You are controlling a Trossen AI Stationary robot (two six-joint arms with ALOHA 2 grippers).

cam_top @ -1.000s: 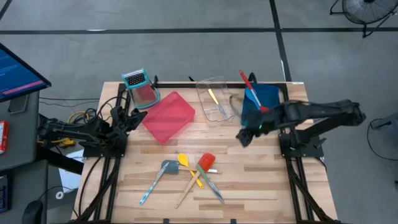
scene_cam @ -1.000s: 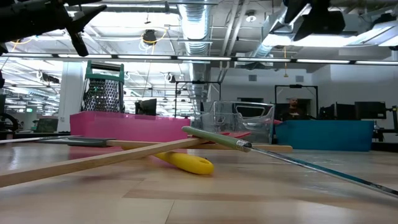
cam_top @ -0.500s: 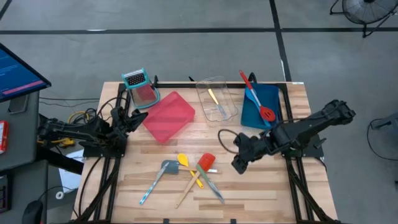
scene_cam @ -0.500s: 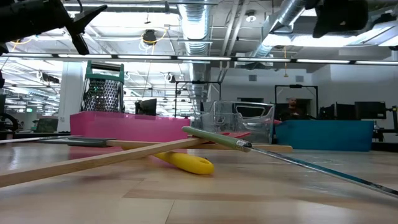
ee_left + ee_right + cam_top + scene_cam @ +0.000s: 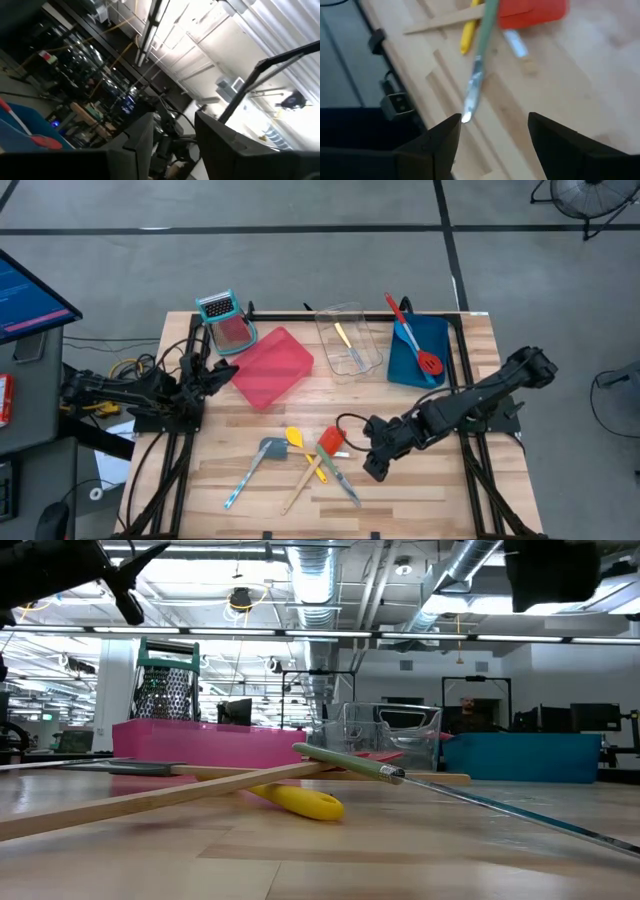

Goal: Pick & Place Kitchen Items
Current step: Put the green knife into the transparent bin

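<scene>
Right hand (image 5: pixel 372 465) open, empty, just beside the knife (image 5: pixel 338 477). Blade points toward it. Left hand (image 5: pixel 222 370) far off, parted, empty.

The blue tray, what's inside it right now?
A red spoon and a blue spatula lie in the blue tray, the red handle sticking out past its far rim. Whatever lies beneath them is hidden.

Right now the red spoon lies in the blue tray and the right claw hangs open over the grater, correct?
Not quite. The red spoon does lie in the blue tray, but the open right claw hangs by the utensil pile, far from the grater. The high view shows it.
</scene>
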